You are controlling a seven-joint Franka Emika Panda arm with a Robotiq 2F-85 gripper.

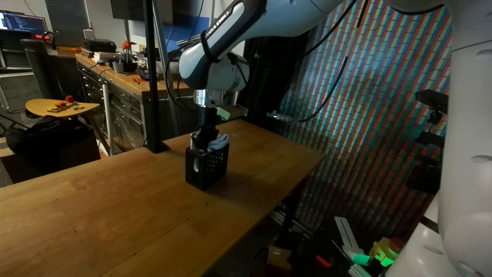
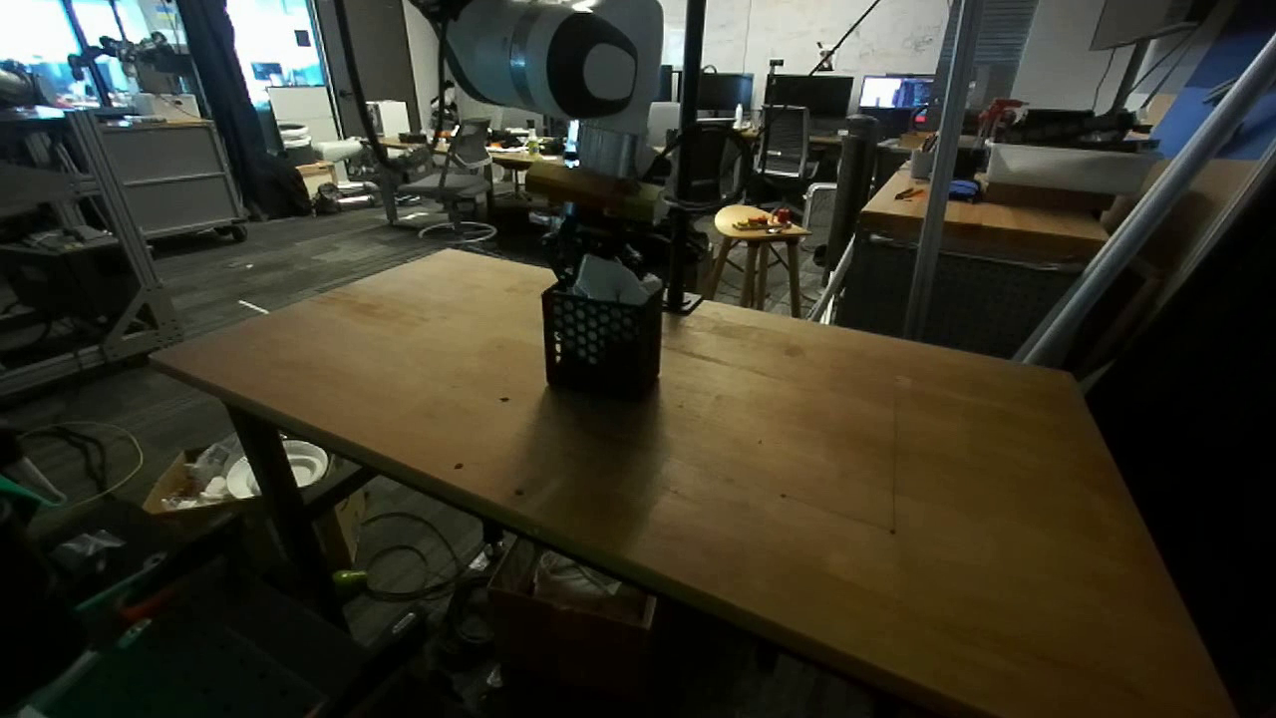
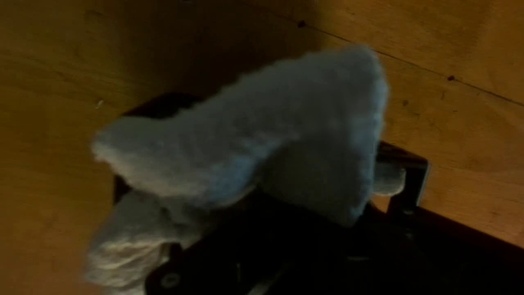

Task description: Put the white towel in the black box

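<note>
In both exterior views, the white towel (image 2: 610, 280) pokes crumpled from the black box (image 2: 605, 349), beside your gripper (image 1: 205, 143), a black post (image 1: 152, 77) nearby. In the wrist view, fuzzy folds hide your fingertips (I can't tell their grip).

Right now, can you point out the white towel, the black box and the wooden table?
White towel (image 3: 282, 110), in the wrist view: on its broad, pale fold.
Black box (image 2: 604, 344), in an exterior view: on its perforated side wall.
Wooden table (image 1: 150, 207), in an exterior view: on its top surface.
</note>
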